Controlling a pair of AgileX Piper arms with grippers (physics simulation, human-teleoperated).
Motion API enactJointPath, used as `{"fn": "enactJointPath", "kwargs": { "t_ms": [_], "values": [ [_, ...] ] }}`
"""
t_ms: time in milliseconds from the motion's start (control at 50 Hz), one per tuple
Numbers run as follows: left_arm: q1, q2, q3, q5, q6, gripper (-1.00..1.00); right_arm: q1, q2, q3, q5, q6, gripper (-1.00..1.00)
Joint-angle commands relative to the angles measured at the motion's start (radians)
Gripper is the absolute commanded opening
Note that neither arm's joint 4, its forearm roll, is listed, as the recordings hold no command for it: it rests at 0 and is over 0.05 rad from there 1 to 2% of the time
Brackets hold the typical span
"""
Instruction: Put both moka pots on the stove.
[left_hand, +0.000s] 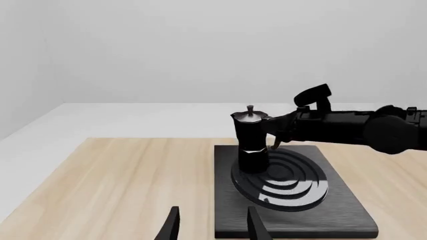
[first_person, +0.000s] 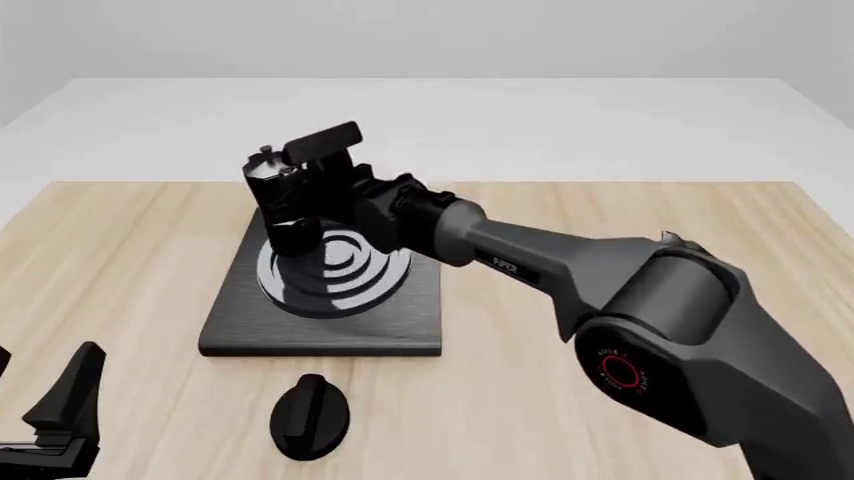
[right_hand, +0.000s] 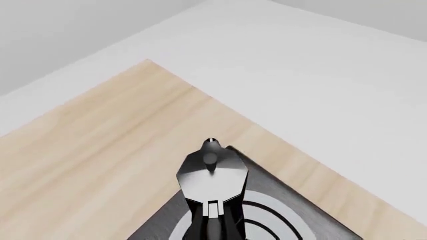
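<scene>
The right tool (first_person: 310, 196) was clamped on the handle of a small black faceted moka pot (first_person: 278, 196), held upright directly above the flat black ringed stove (first_person: 320, 322); the left tool (first_person: 47, 425), parted, idled well away.

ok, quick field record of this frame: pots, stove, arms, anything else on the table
moka pot: one in view, upright on the stove's burner rings, toward their far-left edge
second pot: not in view
stove: flat on the wooden table
right gripper: at the pot's handle side; jaws hidden behind it, grip unclear
left gripper: low near the table's near-left corner, open, holding nothing
knob: black oval, on the table in front of the stove
</scene>
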Motion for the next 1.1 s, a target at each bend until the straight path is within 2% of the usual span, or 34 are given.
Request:
{"fn": "enactJointPath", "kwargs": {
  "t_ms": [20, 560, 580, 900, 1100],
  "values": [
    [0.0, 0.0, 0.0, 0.0, 0.0, 1.0, -0.007, -0.01, 0.013, -0.021, 0.009, -1.0],
    [0.0, 0.0, 0.0, 0.0, 0.0, 1.0, 0.002, -0.035, 0.074, -0.042, 0.007, -1.0],
    [0.0, 0.0, 0.0, 0.0, 0.0, 1.0, 0.009, -0.037, 0.077, -0.043, 0.012, 1.0],
    [0.0, 0.0, 0.0, 0.0, 0.0, 1.0, 0.019, -0.078, 0.116, -0.049, 0.005, 1.0],
    [0.0, 0.0, 0.0, 0.0, 0.0, 1.0, 0.04, -0.18, 0.209, -0.063, -0.005, 1.0]
  ]
}}
